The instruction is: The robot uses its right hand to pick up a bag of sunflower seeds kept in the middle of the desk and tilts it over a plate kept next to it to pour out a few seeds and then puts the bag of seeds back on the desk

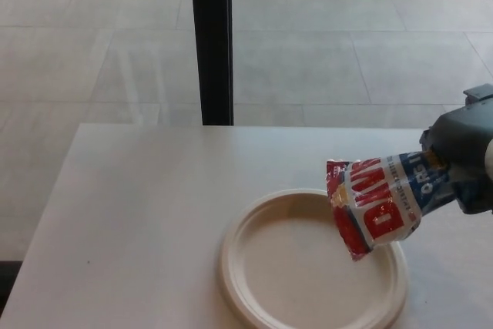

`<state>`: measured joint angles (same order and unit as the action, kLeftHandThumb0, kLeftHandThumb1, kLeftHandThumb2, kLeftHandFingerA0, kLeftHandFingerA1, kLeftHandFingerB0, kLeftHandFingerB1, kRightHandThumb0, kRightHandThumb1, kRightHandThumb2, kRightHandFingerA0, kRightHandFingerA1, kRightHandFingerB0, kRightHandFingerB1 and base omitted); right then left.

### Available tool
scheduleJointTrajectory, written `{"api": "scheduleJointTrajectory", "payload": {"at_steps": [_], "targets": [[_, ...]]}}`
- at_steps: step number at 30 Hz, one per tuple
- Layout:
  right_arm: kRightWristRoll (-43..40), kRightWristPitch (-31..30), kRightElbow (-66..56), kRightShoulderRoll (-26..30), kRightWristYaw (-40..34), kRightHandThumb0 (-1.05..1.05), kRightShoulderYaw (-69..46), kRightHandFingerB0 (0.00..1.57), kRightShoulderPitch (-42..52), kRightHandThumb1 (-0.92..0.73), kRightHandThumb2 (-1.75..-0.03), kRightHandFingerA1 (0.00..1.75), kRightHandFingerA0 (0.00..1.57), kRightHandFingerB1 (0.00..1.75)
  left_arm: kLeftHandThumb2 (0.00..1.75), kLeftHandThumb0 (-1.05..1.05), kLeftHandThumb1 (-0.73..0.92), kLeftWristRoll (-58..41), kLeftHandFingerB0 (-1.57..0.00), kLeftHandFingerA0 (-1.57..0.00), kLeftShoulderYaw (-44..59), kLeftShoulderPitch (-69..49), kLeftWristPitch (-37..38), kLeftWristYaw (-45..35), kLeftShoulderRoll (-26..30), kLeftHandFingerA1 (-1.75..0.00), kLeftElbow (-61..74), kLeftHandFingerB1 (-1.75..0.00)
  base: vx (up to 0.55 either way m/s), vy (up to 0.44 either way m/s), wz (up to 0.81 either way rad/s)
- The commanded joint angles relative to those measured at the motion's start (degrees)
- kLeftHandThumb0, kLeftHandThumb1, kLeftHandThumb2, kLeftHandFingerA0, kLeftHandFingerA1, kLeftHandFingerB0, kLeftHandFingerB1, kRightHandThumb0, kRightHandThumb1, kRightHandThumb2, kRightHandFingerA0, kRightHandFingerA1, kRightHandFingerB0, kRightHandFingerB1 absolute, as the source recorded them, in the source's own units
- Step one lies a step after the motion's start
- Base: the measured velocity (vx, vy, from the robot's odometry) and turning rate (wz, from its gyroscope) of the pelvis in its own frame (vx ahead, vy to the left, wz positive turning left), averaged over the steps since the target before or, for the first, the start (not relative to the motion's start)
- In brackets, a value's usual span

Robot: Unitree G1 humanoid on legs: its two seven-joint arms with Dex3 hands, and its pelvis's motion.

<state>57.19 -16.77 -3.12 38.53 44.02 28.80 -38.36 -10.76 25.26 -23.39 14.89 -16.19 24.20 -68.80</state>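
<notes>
One hand, the right hand (462, 163), is gripping the seed bag (381, 202) tilted over the plate (254, 298); pouring probably needs more tipping.

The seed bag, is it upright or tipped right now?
Tipped: the seed bag slants down-left from the right hand, its lower end over the plate.
</notes>
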Motion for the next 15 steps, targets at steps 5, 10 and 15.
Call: {"api": "scheduleJointTrajectory", "payload": {"at_steps": [5,10,15], "targets": [[6.08,1.43,0.94,0.4,3.65,-0.48,1.19,0.71,-2.68,-0.84,-0.66,1.3,0.88,0.65,0.81,-0.82,0.84,-0.99,-0.26,-0.39,0.53,0.35,-1.16,-0.29,0.89,-0.74,-0.79,-0.59,0.0,0.0,0.0],[8.3,1.35,-0.09,-0.8,6.55,-0.47,2.28,0.69,-4.49,-0.82,-0.69,1.46,0.85,0.67,0.81,-0.86,0.82,-0.63,-0.28,-0.39,0.29,0.52,-0.99,0.23,1.14,-0.74,-0.5,-0.6,0.0,0.0,0.0],[12.51,3.87,-1.3,-2.88,6.8,-0.52,5.43,0.68,-6.39,-0.8,-0.7,1.5,0.93,0.69,0.81,-0.84,0.85,-0.14,-0.29,-0.39,-0.24,0.08,-0.39,0.22,1.25,-0.73,0.13,-0.6,0.0,0.0,0.0]]}}
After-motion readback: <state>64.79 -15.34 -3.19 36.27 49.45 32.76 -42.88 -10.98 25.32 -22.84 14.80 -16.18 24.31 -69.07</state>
